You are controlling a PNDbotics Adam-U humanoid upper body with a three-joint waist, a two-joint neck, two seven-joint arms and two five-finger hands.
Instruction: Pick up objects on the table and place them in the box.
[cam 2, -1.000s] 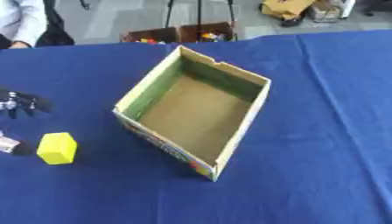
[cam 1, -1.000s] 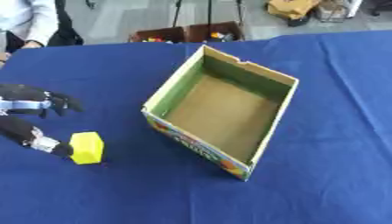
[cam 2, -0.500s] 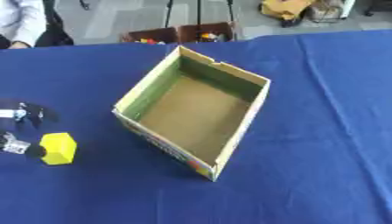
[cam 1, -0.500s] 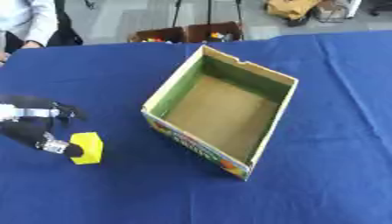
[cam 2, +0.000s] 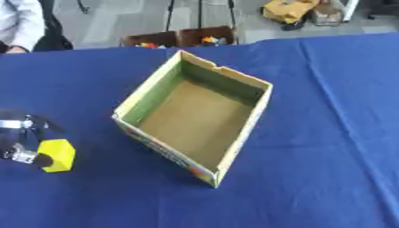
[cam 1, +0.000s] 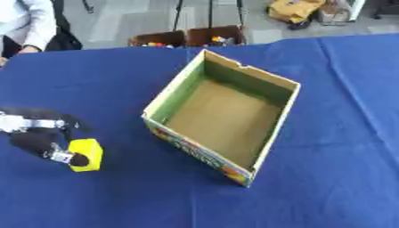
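A yellow block (cam 1: 87, 154) lies on the blue tablecloth (cam 1: 335, 133) at the left, a short way from the box. My left hand (cam 1: 33, 141) reaches in from the left edge; its thumb tip (cam 1: 78, 160) touches the block's near left side while its fingers (cam 1: 61, 123) stretch out just behind the block, apart from it. The hand is open around the block. An open cardboard box (cam 1: 195, 150) with green inner walls and a printed front stands in the middle, nothing inside. My right hand shows in no view.
Beyond the table's far edge stand two brown crates (cam 1: 187, 38) holding small coloured items. A person (cam 1: 27, 22) sits at the far left corner. Blue cloth stretches to the right of the box and in front of it.
My left hand has moved down beside the yellow block, and its thumb now touches the block. The block and box have stayed put.
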